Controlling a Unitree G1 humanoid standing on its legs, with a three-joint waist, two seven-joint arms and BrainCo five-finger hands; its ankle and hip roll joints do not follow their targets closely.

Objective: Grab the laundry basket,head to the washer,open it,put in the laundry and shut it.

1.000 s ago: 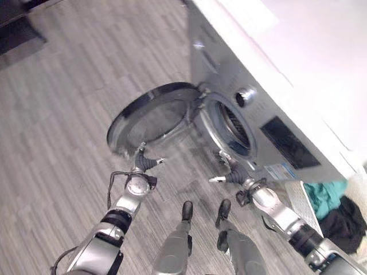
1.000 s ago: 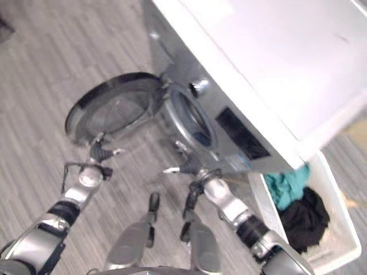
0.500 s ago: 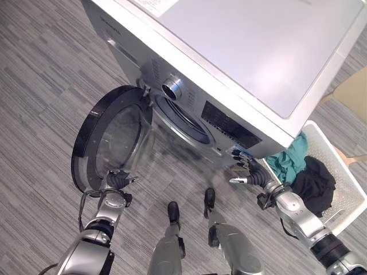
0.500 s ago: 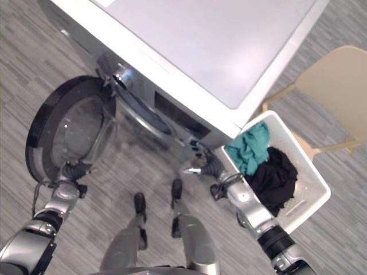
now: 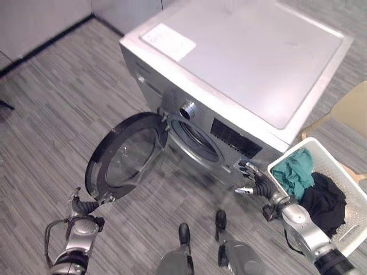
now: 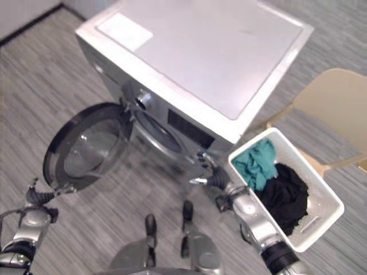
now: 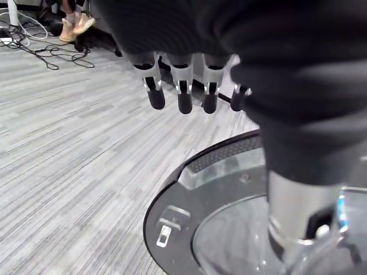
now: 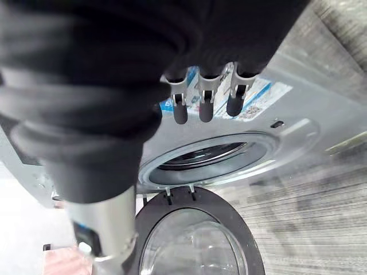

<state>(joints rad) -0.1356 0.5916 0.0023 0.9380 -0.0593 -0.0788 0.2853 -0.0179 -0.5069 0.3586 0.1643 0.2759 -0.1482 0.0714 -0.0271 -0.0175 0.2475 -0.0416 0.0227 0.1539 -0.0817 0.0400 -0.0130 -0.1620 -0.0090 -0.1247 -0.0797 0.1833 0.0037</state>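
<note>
We see the silver front-loading washer (image 5: 241,63) standing on the grey striped floor (image 5: 51,120), its round dark-rimmed door (image 5: 127,157) swung fully open to the robot's left so that the drum opening (image 5: 195,140) is exposed, with a chrome dial (image 5: 187,109) just above it and a dark control panel (image 5: 236,138) beside that. A white label sheet (image 5: 168,42) lies flat on the washer's top near its far left corner. The white laundry basket (image 6: 321,220) sits on a chair just beside the washer's right front corner, holding a teal garment (image 6: 256,163) and a black garment (image 6: 285,195) that lie touching one another. Behind the basket we make out part of that tan chair (image 6: 335,106). Our left hand (image 5: 86,206) hangs low just below the lower rim of the open door, its fingers (image 7: 183,91) straight and relaxed, holding nothing. Our right hand (image 5: 258,184) is held near the washer's lower front, between the drum opening and the basket, fingers (image 8: 200,100) likewise extended and loose, grasping nothing. In the left wrist view a person's shoes (image 7: 75,26) and loose cables (image 7: 40,48) show on the floor far off.
</note>
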